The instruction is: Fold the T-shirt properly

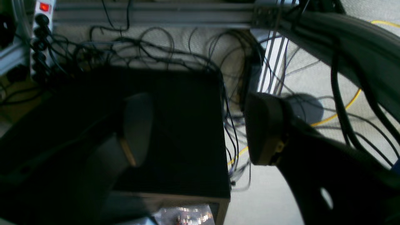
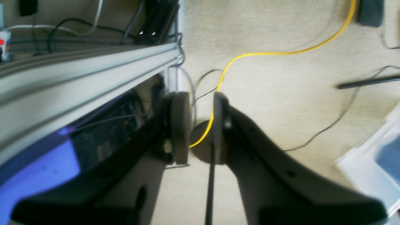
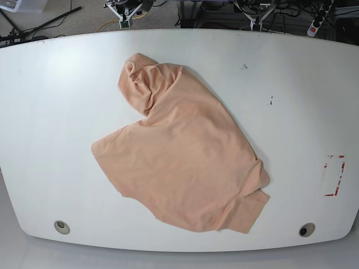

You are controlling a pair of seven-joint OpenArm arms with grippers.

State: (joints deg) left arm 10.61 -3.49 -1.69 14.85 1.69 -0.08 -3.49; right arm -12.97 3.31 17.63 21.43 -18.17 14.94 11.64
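The peach T-shirt [image 3: 185, 157] lies crumpled on the white table [image 3: 303, 84], running diagonally from a bunched part at the upper left to a folded corner at the lower right. No yellow print shows. Both arms sit behind the table's far edge, away from the shirt. My left gripper [image 1: 201, 131] is wide open and empty, hanging over a black box and cables; it shows small in the base view [image 3: 253, 15]. My right gripper [image 2: 200, 125] is empty, its jaws a narrow gap apart over the carpet; it shows in the base view [image 3: 126, 12].
The table has two round holes near the front edge [image 3: 62, 227] [image 3: 306, 230] and a red tape mark [image 3: 335, 175] at the right. Off the table are a power strip [image 1: 42, 18], a black box [image 1: 175, 125], a yellow cable [image 2: 281, 53] and an aluminium rail [image 2: 78, 75].
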